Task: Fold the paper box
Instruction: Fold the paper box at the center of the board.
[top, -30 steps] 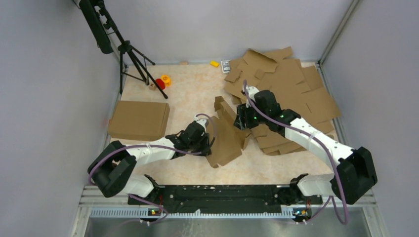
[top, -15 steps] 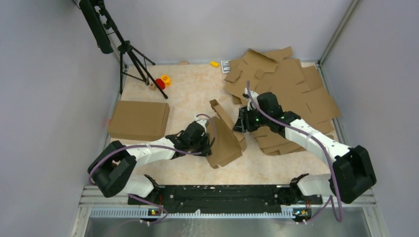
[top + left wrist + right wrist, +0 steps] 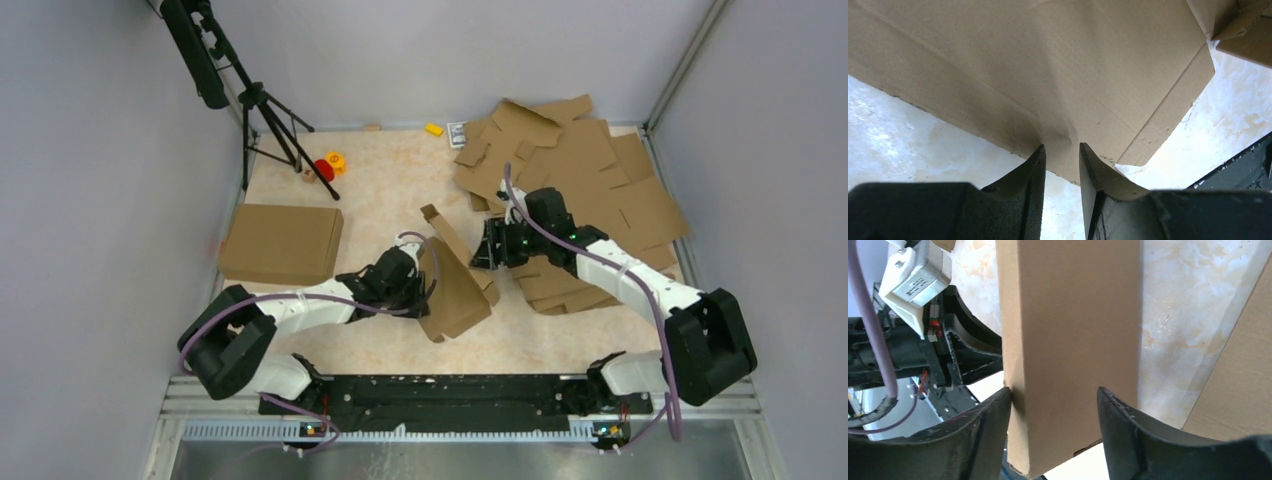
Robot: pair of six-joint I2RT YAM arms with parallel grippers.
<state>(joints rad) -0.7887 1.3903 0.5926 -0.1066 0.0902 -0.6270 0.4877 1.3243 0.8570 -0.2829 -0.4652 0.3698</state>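
While the left gripper [image 3: 1062,147] rests on the near edge of the paper box [image 3: 455,290], a matte brown corrugated sheet half raised, the right gripper [image 3: 1054,390], jaws apart at its far upright flap, should push squarely along the scored crease; flat cardboard blanks [image 3: 590,180] lie beyond the box.

Left tool [image 3: 1061,148] slightly open, right tool [image 3: 1053,390] agape.

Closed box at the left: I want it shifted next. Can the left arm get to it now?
Probably yes. The left gripper holds nothing, so it need not let go first. The closed box lies close to its left, nothing between.
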